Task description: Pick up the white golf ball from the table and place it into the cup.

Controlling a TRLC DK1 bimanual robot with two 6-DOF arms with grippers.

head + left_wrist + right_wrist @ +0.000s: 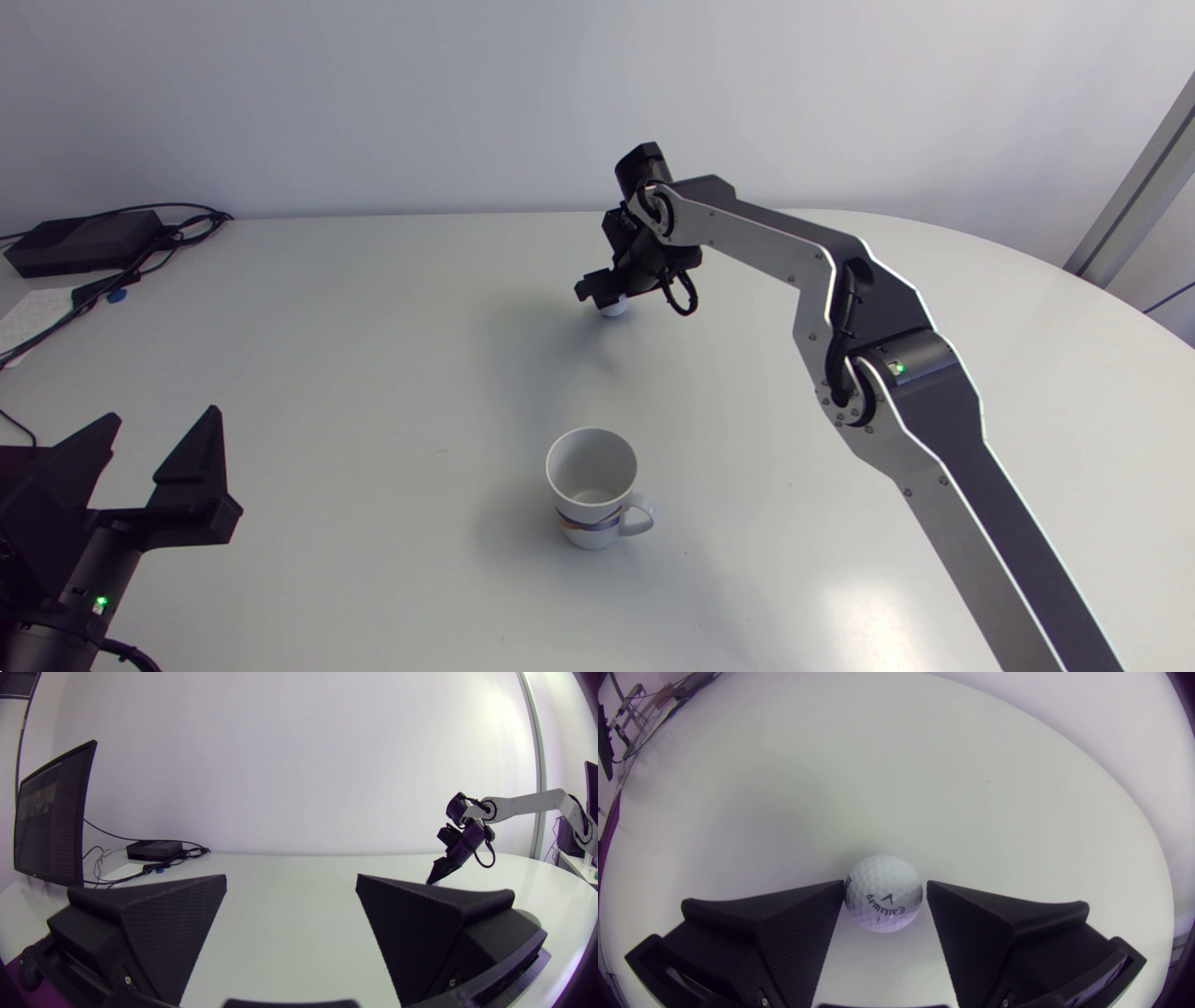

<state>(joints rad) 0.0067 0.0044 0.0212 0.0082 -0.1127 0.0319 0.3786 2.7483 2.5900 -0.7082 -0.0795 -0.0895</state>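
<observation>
Right end effector [885, 883] brackets the white golf ball [883, 898] narrowly, I think not yet clamped; the cup [592, 485] lies toward the near edge of the surface [355, 392].

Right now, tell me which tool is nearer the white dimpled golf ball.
Right. The right tool has the white dimpled golf ball between its fingers; the left tool sits far off.

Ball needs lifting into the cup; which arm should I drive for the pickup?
Right. The right gripper is down at the table with the golf ball between its open jaws. The left gripper sits open at the table's left edge, far from ball and cup.
</observation>
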